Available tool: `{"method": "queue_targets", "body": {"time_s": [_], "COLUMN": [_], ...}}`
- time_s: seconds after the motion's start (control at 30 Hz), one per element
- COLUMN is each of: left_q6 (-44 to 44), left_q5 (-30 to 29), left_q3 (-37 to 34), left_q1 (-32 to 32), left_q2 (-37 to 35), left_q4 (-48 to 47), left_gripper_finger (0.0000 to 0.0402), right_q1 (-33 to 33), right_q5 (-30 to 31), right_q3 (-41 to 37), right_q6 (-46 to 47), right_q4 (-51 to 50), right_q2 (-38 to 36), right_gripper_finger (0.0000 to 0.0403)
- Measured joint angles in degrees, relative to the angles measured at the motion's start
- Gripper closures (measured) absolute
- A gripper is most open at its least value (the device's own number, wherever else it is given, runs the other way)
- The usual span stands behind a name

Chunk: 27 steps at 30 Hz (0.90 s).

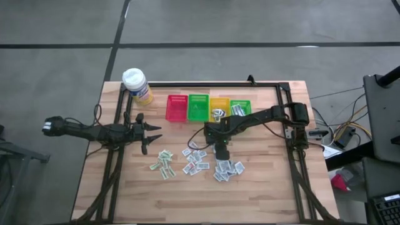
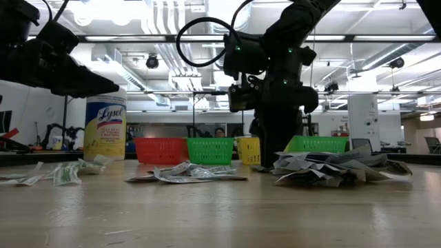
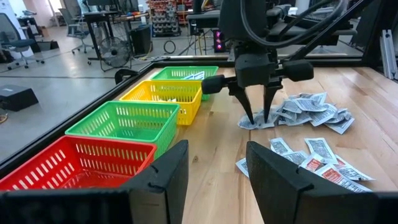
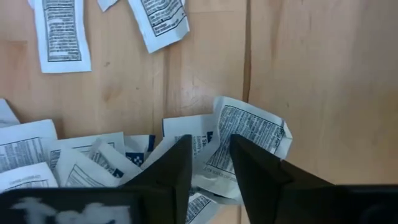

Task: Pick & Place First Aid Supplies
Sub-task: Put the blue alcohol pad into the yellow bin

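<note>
Right pincer (image 4: 210,163) of mine points down into the packet heap (image 4: 112,162), fingers narrowly parted astride one crumpled packet (image 4: 249,134), gripping nothing yet

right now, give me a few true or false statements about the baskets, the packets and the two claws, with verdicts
1. The red basket sits at the end of the basket row nearest the yellow bottle. True.
2. The right claw is down at the packet pile. True.
3. The left claw is shut on a packet. False: its fingers are open and empty, off to the side of the packets.
4. All packets lie in one pile. False: besides the pile, loose packets and green-printed packets lie spread over the wooden table.
5. The yellow bottle lies on its side. False: it stands upright at the table's corner.
</note>
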Motion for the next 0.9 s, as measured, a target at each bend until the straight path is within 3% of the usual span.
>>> {"method": "queue_targets", "body": {"time_s": [0.33, 0.9], "left_q6": [0.0, 0.0], "left_q5": [0.0, 0.0], "left_q3": [0.0, 0.0], "left_q1": [0.0, 0.0], "left_q2": [0.0, 0.0], "left_q4": [0.0, 0.0], "left_gripper_finger": [0.0243, 0.0243], "right_q1": [0.0, -0.2], "right_q5": [1.8, 3.3], "right_q3": [-0.1, 3.8], "right_q6": [-0.1, 1.2], "right_q4": [0.0, -3.2], "right_q2": [0.2, -2.1], "right_gripper_finger": [0.0388, 0.0395]}}
